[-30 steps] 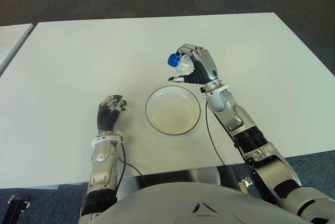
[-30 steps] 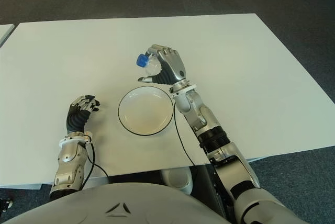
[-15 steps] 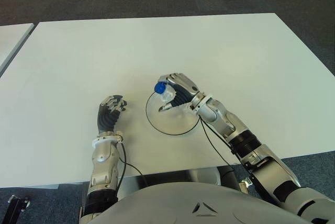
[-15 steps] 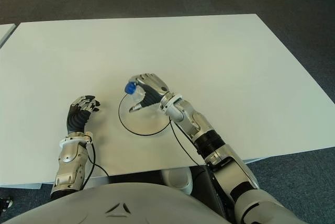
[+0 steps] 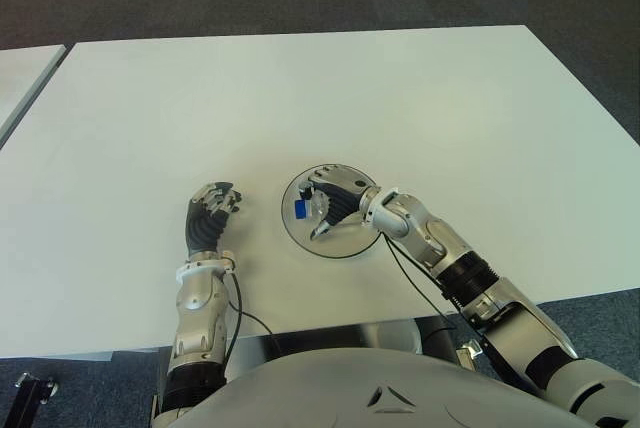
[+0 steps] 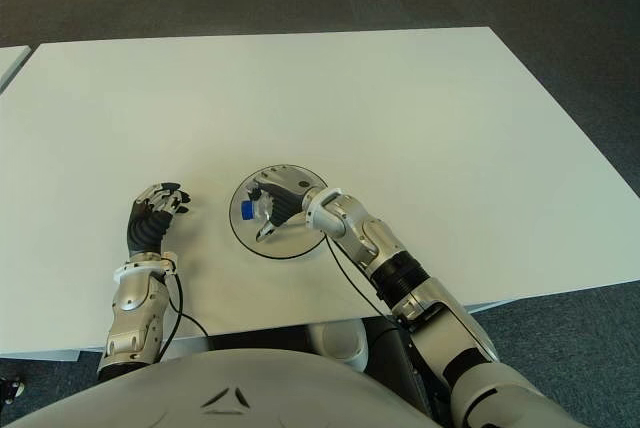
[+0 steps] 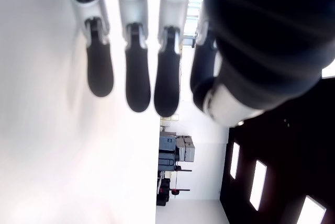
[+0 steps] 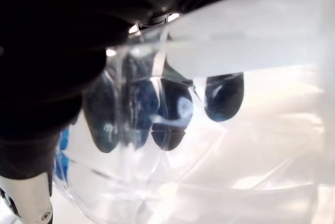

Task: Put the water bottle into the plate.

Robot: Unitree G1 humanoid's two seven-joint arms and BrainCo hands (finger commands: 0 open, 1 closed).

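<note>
Right hand down over the round white dark-rimmed plate, fingers wrapped around the clear blue-capped plastic water bottle; left hand left of it, fingers loosely curled, empty.

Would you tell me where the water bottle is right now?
In the eye views, the water bottle is over the plate near the table's front edge, gripped in the right hand, blue cap pointing toward the idle left hand.

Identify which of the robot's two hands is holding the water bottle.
The right hand, over the plate, is closed around the water bottle. The left hand shows left of the plate, holding nothing.
</note>
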